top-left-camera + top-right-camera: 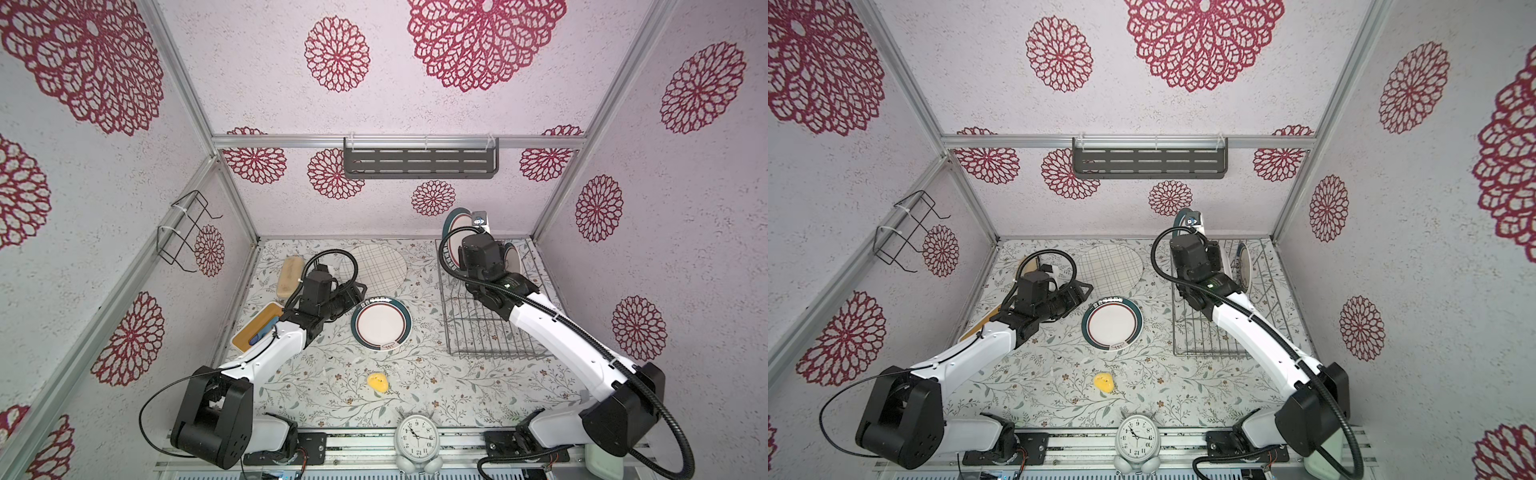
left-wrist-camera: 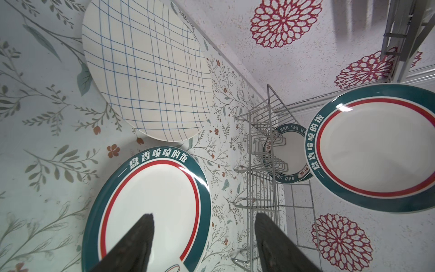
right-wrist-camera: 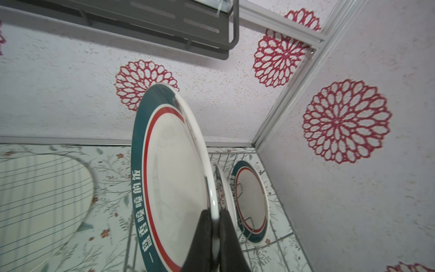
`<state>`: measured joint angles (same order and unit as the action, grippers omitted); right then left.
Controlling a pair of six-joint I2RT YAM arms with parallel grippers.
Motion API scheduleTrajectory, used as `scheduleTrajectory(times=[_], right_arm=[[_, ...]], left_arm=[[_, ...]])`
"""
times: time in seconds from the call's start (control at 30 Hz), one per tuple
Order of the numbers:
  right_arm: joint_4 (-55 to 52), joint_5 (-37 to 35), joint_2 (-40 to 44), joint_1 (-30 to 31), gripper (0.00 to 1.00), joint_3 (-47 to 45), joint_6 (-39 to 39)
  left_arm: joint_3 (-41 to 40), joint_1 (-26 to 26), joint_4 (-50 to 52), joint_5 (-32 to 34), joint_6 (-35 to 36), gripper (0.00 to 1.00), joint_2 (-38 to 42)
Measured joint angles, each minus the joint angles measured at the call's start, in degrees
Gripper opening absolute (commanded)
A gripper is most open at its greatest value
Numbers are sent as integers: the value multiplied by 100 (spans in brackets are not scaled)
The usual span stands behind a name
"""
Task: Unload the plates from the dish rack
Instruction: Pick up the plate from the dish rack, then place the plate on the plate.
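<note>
right gripper (image 3: 214,212) pinching a teal-rimmed plate (image 3: 174,179) on edge, lifted over the dish rack (image 1: 478,332).
its rim reads "盘香喷喷的饭" in white on teal, and the same words ring the matching plate (image 2: 150,207) lying flat on the floral table (image 1: 316,390), near the cream grid plate (image 2: 146,77). only the left wrist view lets me read "hao shi" on the smaller plate (image 2: 292,150) standing between the rack's tines; in both top views it shows nearly edge-on, lettering too small. the right wrist view shows the jaws pressed tight onto the lifted plate's rim. the left gripper (image 2: 204,216) is spread wide, holding nothing, just beside the flat plate.
</note>
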<state>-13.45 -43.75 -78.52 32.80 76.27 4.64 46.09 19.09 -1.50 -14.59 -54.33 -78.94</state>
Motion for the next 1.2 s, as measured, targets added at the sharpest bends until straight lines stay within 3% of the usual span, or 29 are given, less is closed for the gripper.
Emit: scheduleTrajectory(times=[0.3,0.6,0.9,1.2], right_arm=[[-48,2321,584,-695,0,-597,1419],[791,4103,588,-892,0,-1700,2883],[1899,4758,588,-894,0,-2229,4046],[2900,4483,588,-894,0,-2898,5311]], left_arm=[[133,85,-286,-186,-192,72,-177],[282,164,-511,-271,-306,72,-201],[382,282,-776,-363,-457,72,-437],[420,468,-1172,-396,-682,72,-535]])
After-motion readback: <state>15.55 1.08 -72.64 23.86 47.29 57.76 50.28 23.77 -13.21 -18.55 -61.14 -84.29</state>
